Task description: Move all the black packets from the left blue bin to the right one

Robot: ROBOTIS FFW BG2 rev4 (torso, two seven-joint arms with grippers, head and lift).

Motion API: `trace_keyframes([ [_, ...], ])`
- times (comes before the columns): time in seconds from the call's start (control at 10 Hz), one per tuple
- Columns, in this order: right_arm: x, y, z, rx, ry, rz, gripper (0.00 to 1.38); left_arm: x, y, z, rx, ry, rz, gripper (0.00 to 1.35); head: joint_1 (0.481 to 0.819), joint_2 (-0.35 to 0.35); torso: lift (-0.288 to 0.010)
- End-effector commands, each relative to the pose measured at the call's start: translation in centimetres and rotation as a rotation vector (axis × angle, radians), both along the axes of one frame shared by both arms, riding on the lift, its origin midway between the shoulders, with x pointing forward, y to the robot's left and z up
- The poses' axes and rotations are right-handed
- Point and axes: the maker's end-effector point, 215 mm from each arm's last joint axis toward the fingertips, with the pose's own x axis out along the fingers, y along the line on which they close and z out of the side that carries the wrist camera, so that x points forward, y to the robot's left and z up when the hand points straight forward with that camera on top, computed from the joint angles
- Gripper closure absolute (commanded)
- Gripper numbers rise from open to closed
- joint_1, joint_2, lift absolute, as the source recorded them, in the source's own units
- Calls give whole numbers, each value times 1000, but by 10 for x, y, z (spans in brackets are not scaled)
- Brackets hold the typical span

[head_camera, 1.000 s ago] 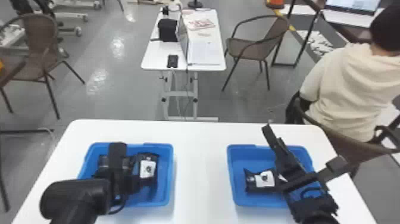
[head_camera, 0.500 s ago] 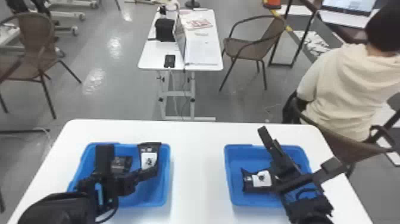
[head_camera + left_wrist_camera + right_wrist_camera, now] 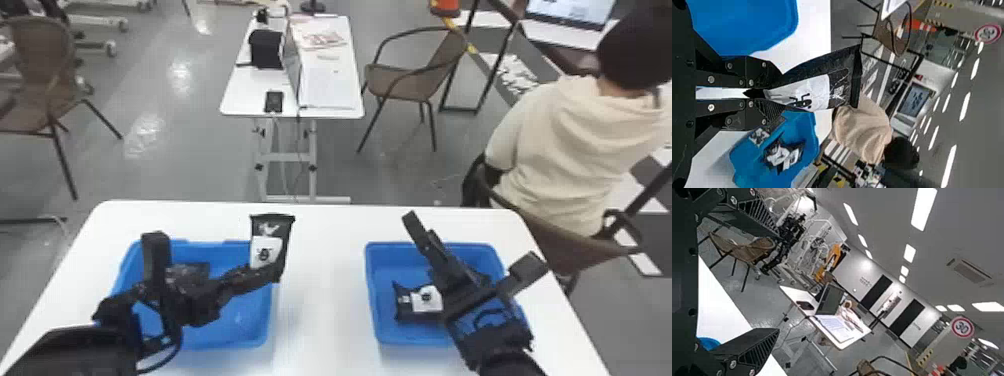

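Black packet (image 3: 270, 245) gripped by the left gripper (image 3: 272, 272), as seen in the head view. The packet stands roughly upright over the far right part of the left blue bin (image 3: 267, 320), its white label exposed above the fingers. In the left wrist view, the left gripper (image 3: 766, 94) is closed, with one end of the packet pinched between its two black fingers; the rest of the packet extends beyond the fingertips.

Within the left bin lies a dark item (image 3: 195, 274), partly hidden by the left arm; its exact outline cannot be made out. The right blue bin (image 3: 375, 320) stands on the same white table (image 3: 325, 280), well apart from the left one. In its left half lies another black packet (image 3: 422, 303) with a white label. A further labelled packet (image 3: 760, 136) in this bin is partly covered by a finger in the left wrist view.

The right gripper (image 3: 475, 240) is positioned over the right bin, open and empty, its two fingers spread wide apart. Beyond the work table, a smaller white table (image 3: 242, 102) carries a laptop (image 3: 291, 65); a brown chair (image 3: 410, 82) stands to its right.
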Motion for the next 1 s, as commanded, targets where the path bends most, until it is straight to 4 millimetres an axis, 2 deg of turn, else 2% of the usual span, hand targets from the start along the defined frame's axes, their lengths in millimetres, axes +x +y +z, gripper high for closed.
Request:
trace_keyframes([
  [0.0,8,17,4,-59,-13,77,159,3,-19,10,-13,-15,-101,1067,695,-105,0],
  [0.3,16,52,19,-102,-60,225,159,-4,-76,28,-134,21,-296,1069,695,-115,0],
  [0.7,18,92,28,-134,-100,368,159,-13,-124,36,-135,49,-444,1069,695,-131,0],
  [0.9,14,109,27,-137,-101,412,159,-14,-136,39,-138,52,-468,1069,695,-136,0],
])
